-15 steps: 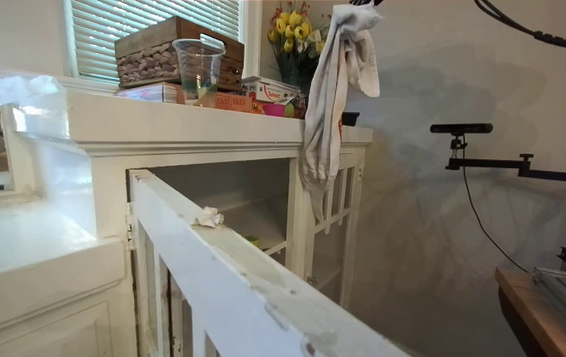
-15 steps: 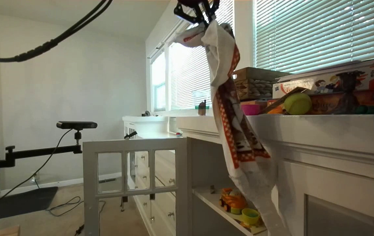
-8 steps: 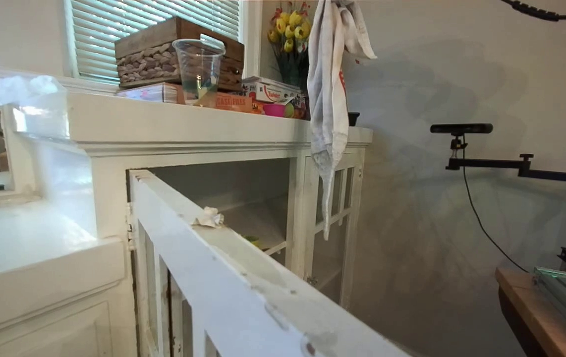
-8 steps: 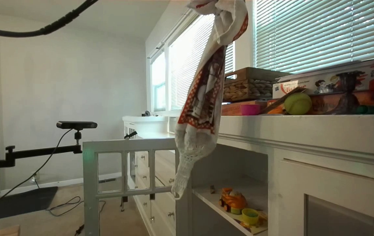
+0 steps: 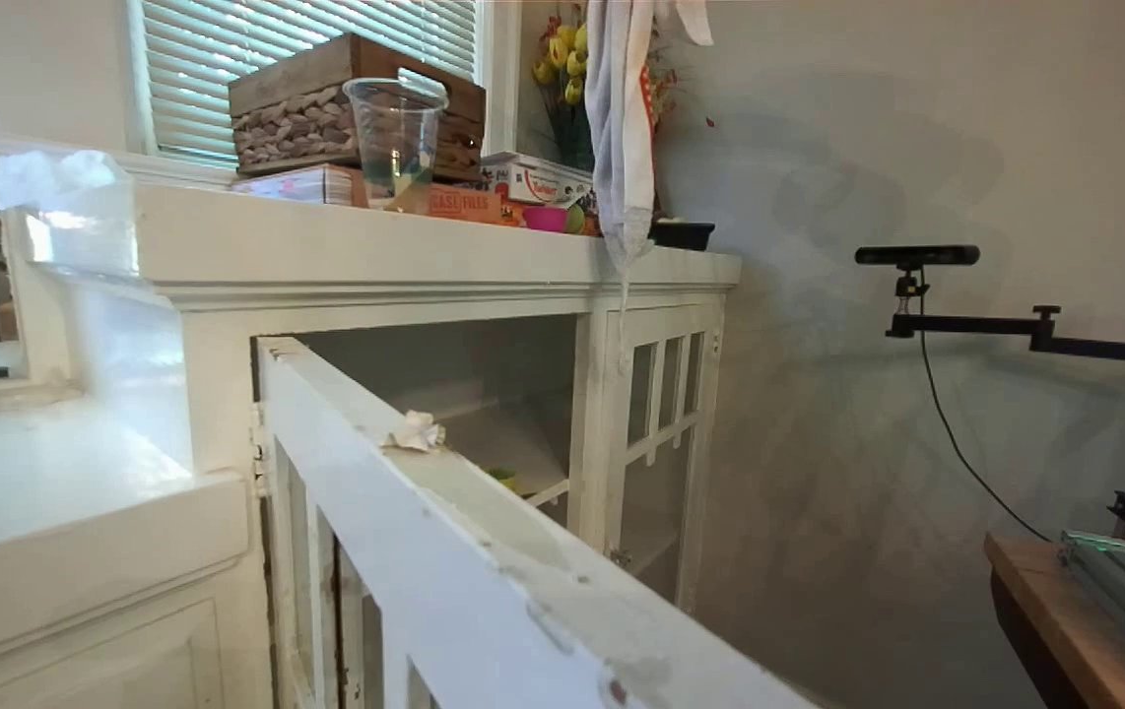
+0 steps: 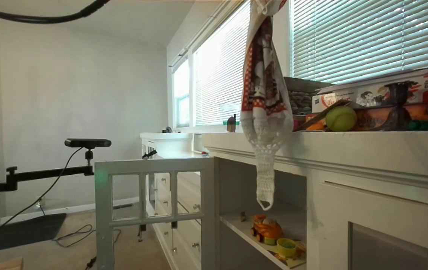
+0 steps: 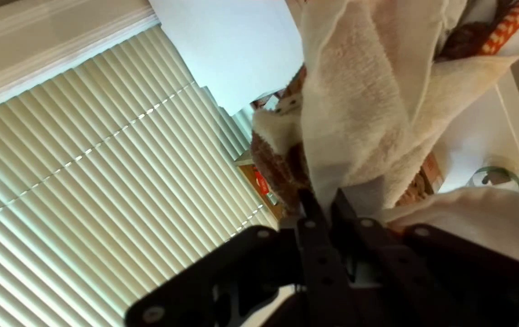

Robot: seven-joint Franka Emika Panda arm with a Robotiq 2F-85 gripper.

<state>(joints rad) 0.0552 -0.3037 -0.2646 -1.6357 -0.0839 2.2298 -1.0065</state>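
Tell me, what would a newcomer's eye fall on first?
Probably the red-trimmed white cloth towel, clamped in the black metal gripper and hanging from the top of both exterior views. Next comes the white paned cabinet door, standing open, then an orange wheeled toy on the pale shelf inside.

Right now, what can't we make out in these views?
Claw: beyond the top edge in both exterior views.
Towel: top cut off there too; pinched part mostly hidden by the claw in the wrist view.
Flowers: partly behind the towel in an exterior view.
Open cabinet door: bottom cut off by the lower edge in both exterior views.
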